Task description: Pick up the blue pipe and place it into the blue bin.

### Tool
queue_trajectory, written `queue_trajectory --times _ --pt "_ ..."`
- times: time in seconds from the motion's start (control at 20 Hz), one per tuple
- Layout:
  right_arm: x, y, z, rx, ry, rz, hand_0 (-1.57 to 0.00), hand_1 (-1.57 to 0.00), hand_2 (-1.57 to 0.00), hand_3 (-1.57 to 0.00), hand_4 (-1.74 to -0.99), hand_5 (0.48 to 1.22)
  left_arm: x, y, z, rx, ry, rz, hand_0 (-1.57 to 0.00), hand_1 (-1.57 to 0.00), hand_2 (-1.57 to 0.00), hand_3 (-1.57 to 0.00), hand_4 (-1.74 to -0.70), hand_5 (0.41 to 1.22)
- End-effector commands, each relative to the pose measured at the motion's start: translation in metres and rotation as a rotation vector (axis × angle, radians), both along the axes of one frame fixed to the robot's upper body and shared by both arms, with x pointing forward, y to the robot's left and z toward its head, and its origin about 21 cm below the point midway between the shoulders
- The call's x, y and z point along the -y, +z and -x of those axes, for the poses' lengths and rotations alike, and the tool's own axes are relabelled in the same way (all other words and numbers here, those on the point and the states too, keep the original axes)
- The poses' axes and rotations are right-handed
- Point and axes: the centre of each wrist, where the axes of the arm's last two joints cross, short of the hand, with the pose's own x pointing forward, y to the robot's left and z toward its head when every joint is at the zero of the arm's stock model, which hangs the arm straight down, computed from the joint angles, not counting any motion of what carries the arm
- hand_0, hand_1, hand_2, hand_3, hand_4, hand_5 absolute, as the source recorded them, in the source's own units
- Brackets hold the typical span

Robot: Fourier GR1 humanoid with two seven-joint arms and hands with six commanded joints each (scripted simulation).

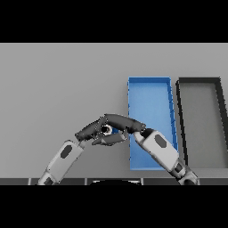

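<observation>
Only a small piece of the blue pipe (115, 131) shows, just left of the blue bin (151, 98) and level with its lower half. My right hand (127, 124) reaches in from the lower right across the bin's left wall. Its fingers lie over the pipe and its thumb under it, curled round it. My left hand (89, 130) comes from the lower left, its fingers fairly straight and meeting the right hand's fingertips at the pipe's left end. Most of the pipe is hidden by the two hands.
A dark grey bin (181, 120) stands right beside the blue bin on its right. The grey table (58, 80) stretches away to the left and back.
</observation>
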Motion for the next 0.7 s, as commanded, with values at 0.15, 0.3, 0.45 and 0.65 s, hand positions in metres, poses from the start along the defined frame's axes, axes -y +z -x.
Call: queue_trajectory --times 0.15,0.3,0.45,0.65 --pt "0.0 -0.002 -0.002 0.015 -0.016 0.026 -1.57 -1.57 -1.57 -1.57 -1.493 1.219 -0.002 0.001 0.003 0.005 0.003 0.021 -0.06 -0.06 -0.05 -0.06 -0.89 0.638" --pt "-0.001 -0.002 0.0 0.009 0.0 0.008 -1.57 -1.57 -1.57 -1.57 -1.49 1.22 0.001 -0.001 0.002 -0.046 0.028 0.011 -0.03 -0.03 -0.03 -0.03 -0.89 0.587" --pt "0.001 0.005 -0.002 -0.017 -0.016 -0.018 -1.57 -1.57 -1.57 -1.57 -1.489 1.22 -0.001 -0.003 0.002 -0.063 0.042 0.0 -0.02 -0.01 -0.01 -0.01 -0.9 0.562" --pt "0.006 0.025 0.001 -0.111 -0.006 -0.051 -1.57 -1.57 -1.57 -1.57 -1.581 1.221 0.0 -0.007 0.004 -0.095 0.048 -0.012 -0.01 -0.01 0.0 -0.01 -0.91 0.534"
